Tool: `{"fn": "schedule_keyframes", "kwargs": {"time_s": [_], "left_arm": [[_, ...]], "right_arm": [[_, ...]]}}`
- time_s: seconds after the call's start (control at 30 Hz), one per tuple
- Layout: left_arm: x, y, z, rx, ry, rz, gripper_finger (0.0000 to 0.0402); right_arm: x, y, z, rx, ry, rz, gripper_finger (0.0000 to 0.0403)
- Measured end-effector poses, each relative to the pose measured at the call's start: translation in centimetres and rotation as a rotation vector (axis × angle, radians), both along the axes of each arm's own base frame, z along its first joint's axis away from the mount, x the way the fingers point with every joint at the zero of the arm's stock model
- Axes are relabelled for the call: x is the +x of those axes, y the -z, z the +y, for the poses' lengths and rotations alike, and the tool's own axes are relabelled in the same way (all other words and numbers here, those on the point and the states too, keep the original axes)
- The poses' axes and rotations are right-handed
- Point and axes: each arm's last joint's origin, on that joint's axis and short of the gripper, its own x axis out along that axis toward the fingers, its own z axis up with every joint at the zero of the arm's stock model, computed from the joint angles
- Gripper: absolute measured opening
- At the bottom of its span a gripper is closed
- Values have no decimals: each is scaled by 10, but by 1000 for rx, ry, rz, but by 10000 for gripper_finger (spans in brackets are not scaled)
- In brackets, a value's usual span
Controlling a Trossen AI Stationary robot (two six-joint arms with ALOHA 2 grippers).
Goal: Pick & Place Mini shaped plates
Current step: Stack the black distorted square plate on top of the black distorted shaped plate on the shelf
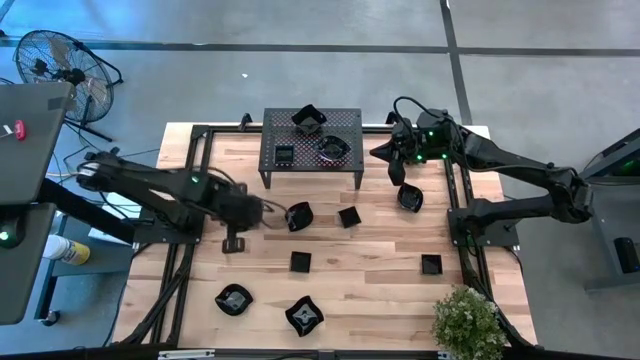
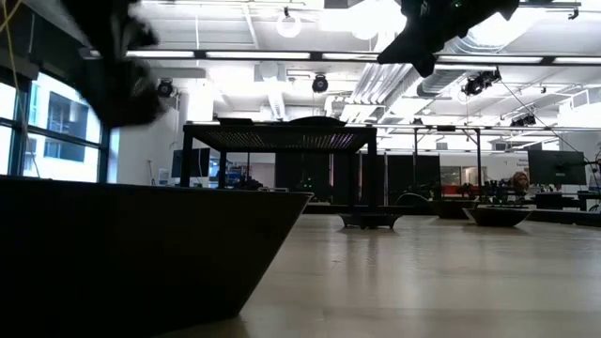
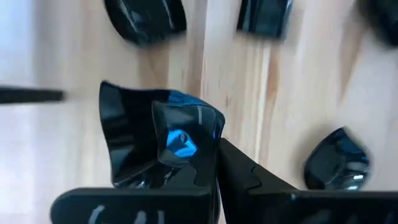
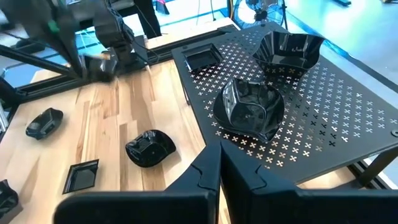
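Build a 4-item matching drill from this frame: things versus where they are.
Things:
1. left gripper
2. right gripper
3. potted plant
4. fan

Places:
A. on the floor, beyond the table's corner on the left arm's side
B. beside the rack's end, fingers together, holding nothing
C. on the table's corner on the right arm's side, opposite end from the rack
D. clamped on a mini plate, left of table centre

Pairs: 1-D, 2-B, 3-C, 4-A
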Motion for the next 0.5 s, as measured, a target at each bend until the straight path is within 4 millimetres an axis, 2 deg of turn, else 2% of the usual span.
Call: {"fn": "schedule_keyframes", "kwargs": {"time_s": [0.13, 0.27, 0.4, 0.5], "left_arm": [[-3, -49, 13, 42, 13, -126, 1], [0, -85, 28, 266, 106, -231, 1], [13, -102, 56, 473, 162, -209, 0], [24, -107, 81, 581, 232, -180, 0]], "right_arm": [[0, 0, 0, -15, -6, -2, 2], [1, -2, 0, -29, -10, -15, 3], [1, -3, -1, -34, -12, -25, 2], [1, -3, -1, -35, -12, -27, 2]]}}
